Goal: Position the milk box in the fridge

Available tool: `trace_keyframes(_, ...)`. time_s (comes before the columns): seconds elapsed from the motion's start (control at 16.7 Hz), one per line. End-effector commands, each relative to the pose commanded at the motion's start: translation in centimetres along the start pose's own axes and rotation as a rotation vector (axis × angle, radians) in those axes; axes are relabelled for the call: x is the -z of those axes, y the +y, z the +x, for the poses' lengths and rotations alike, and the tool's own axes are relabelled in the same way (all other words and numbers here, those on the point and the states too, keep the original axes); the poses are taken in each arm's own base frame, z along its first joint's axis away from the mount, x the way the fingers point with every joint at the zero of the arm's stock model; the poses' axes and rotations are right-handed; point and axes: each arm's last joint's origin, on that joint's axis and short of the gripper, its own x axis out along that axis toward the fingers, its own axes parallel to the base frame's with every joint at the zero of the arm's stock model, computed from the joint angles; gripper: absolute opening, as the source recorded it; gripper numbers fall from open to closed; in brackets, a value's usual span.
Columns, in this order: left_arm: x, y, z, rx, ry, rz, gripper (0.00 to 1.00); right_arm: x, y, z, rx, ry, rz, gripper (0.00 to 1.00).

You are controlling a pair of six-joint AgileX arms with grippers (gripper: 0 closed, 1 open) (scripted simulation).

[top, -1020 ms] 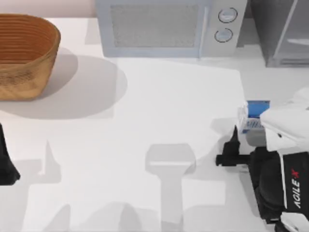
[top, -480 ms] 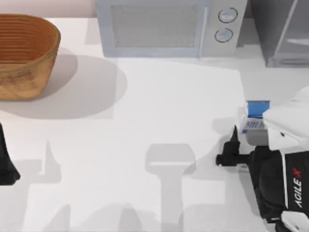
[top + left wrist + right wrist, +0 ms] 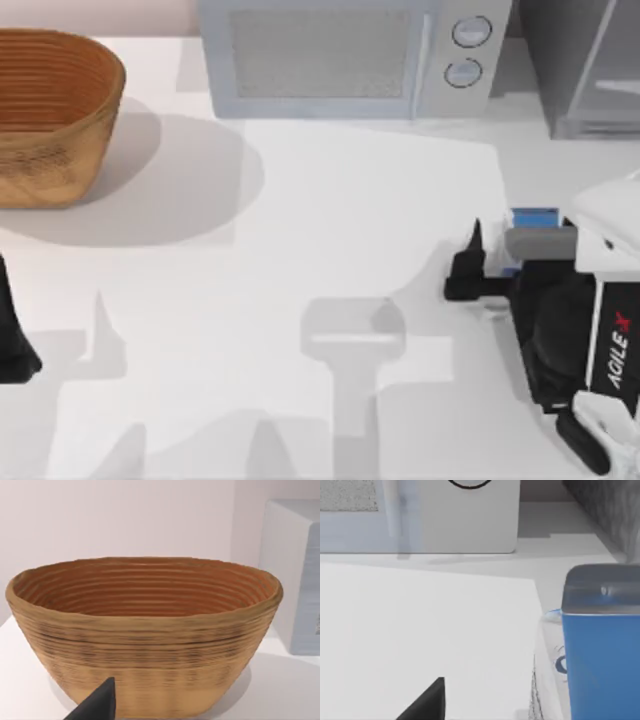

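At the near left edge of the table the left gripper [image 3: 12, 340] sits parked, and whether its fingers are apart or together cannot be told; its wrist camera looks at the woven basket [image 3: 145, 630] at the far left. On the right side, the right gripper [image 3: 500, 262] has pushed farther from the near edge over the last second: its one visible dark finger [image 3: 468, 272] was level with the near side of the milk box [image 3: 534, 218] and now stands just left of the carton, with the wrist housing covering most of the white side that showed earlier. The milk box itself has not shifted; it stands upright on the table, right of centre. The jaws look spread wide around or beside the carton, though contact cannot be confirmed. I judge this as the final approach before closing. Farther back stand the microwave [image 3: 340, 60] and, at the far right corner, the fridge [image 3: 580, 70], which the carton has yet to reach.
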Motion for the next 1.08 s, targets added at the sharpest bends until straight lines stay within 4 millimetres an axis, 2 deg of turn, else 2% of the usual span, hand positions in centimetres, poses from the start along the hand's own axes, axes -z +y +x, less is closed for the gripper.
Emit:
trace_keyframes(0.42, 0.0, 0.0, 0.0, 0.0, 0.0, 0.0, 1.0, -0.07, -0.1, 0.4, 0.0, 0.0, 0.0, 1.0)
trace_keyframes(1.08, 0.0, 0.0, 0.0, 0.0, 0.0, 0.0, 1.0, -0.07, -0.1, 0.4, 0.0, 0.0, 0.0, 0.17)
